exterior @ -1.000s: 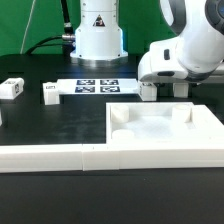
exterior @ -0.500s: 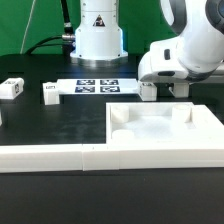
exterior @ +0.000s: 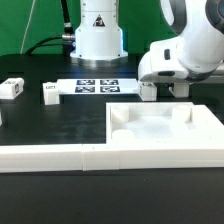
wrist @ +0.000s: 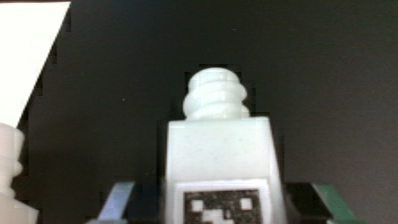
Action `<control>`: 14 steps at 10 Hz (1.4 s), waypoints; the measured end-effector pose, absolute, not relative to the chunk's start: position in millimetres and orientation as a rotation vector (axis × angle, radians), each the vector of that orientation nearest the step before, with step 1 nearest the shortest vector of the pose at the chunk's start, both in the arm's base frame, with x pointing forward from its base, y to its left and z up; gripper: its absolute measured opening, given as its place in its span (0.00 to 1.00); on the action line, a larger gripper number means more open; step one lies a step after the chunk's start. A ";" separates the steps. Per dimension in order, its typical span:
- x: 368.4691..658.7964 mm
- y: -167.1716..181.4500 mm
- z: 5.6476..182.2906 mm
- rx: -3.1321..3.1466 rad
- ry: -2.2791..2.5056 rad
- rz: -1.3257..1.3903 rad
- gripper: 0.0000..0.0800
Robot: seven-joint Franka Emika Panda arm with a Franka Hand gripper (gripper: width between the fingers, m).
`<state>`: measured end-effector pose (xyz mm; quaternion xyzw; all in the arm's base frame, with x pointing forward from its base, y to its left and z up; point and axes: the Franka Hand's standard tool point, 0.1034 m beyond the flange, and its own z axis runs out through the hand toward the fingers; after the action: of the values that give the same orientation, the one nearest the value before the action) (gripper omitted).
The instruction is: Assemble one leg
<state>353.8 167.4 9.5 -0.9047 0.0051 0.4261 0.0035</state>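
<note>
My gripper [wrist: 224,208] is shut on a leg [wrist: 222,140], a white oblong block with a ridged screw tip pointing away from the camera and a black-and-white tag on its face. The fingers [wrist: 128,205] press on both of its sides. In the exterior view my gripper [exterior: 165,90] hangs low over the black table, just behind the large white tray-like piece [exterior: 160,128]; the held leg is mostly hidden there. Two more legs lie on the table at the exterior view's left, one [exterior: 12,88] near the edge and one [exterior: 50,92] further in.
The marker board [exterior: 97,86] lies in front of the robot base [exterior: 97,35]. A long white wall [exterior: 50,157] runs along the near side. The marker board and another leg show in the wrist view beside the held leg.
</note>
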 end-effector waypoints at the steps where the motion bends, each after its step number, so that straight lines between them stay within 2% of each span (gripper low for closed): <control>1: 361.4 166.3 17.7 -2.834 -0.031 1.299 0.36; 5: 398.6 156.2 71.8 -2.865 -0.164 1.122 0.36; 7: 397.6 157.1 65.7 -2.874 -0.158 1.092 0.36; 9: 409.3 155.9 66.1 -2.966 -0.143 0.782 0.36; 13: 458.5 141.9 90.5 -3.014 -0.217 0.306 0.36; 14: 457.8 141.0 90.9 -3.025 -0.216 0.199 0.36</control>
<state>457.8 141.0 90.9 -0.9940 -0.0711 0.0653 0.0512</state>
